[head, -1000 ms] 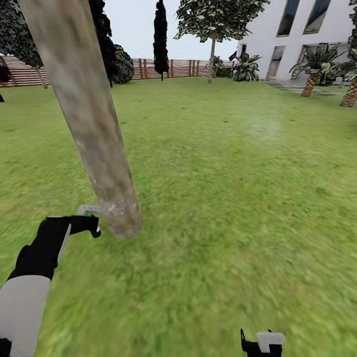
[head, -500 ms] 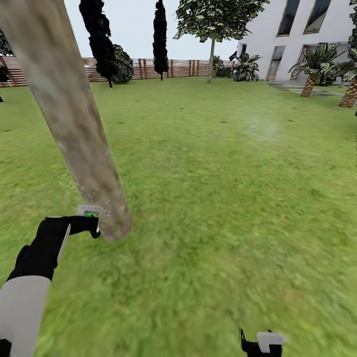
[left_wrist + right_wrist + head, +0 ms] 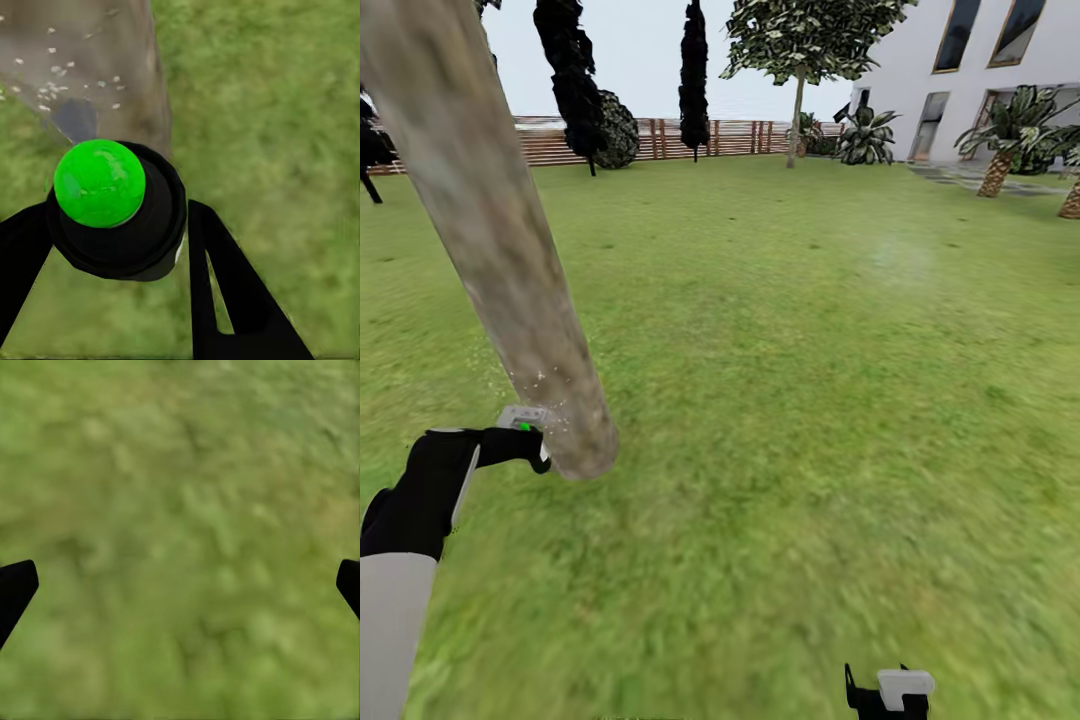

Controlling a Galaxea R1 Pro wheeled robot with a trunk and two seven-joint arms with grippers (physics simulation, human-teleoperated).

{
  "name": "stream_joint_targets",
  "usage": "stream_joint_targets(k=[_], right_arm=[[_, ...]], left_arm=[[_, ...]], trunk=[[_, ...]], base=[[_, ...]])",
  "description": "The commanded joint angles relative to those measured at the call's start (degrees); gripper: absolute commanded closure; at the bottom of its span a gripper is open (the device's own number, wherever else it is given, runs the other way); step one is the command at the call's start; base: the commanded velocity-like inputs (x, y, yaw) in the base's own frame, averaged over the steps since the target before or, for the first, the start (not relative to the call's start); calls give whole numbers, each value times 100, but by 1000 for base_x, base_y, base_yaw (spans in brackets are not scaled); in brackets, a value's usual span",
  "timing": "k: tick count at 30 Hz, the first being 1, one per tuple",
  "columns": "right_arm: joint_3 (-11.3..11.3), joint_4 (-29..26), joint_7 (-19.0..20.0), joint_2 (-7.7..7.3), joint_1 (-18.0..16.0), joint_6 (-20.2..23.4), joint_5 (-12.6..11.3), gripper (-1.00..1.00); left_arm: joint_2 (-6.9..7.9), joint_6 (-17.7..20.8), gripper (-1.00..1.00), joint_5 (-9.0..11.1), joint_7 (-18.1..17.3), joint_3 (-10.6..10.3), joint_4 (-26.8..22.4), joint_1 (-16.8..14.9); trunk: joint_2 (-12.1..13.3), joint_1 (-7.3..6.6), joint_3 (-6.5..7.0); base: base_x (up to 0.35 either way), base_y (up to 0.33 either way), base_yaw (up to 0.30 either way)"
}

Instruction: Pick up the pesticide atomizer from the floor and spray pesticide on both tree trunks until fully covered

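Observation:
A thick pale grey-brown tree trunk point(image 3: 510, 270) leans across the left of the head view, its base in the lawn. My left gripper point(image 3: 525, 440) is shut on the pesticide atomizer point(image 3: 522, 418), held right beside the trunk's base. In the left wrist view the atomizer point(image 3: 112, 206) shows a black body and a bright green top, with my black fingers point(image 3: 225, 292) on either side and the trunk point(image 3: 90, 67) just beyond. Whitish pesticide specks point(image 3: 67, 75) dot the bark. My right gripper point(image 3: 180, 585) hangs open over bare grass, also visible at the lower edge of the head view point(image 3: 888, 692).
Open lawn point(image 3: 810, 350) stretches ahead and to the right. A brown slat fence point(image 3: 660, 140) with dark cone-shaped trees point(image 3: 693, 75) runs along the back. A leafy tree point(image 3: 800, 50) and a white house point(image 3: 980, 70) with palms stand at the far right.
The view has shifted, so the trunk now sits further left. Whitish specks are still on the trunk near its base. The right gripper has not moved.

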Motion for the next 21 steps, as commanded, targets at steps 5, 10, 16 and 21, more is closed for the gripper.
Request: stream_joint_targets(k=[5, 10, 16, 21], right_arm=[[52, 9, -49, -3, -2, -5, 1, -100], [51, 9, -49, -3, -2, -5, 1, -100], [47, 10, -49, -3, -2, -5, 1, -100], [47, 18, -57, -10, -2, -5, 1, -100]], left_arm=[[33, 9, 100, -53, -66, -24, 67, -80], [11, 437, 100, -45, -68, -54, 26, -300], [13, 505, 100, -48, -68, -56, -14, -269], [12, 511, 100, -48, -68, -49, -14, -308]], trunk=[[-2, -1, -5], [-2, -1, -5], [-2, -1, -5], [-2, -1, -5]], base=[[0, -2, 274], [0, 0, 117], [88, -134, 3], [95, -249, 0]])
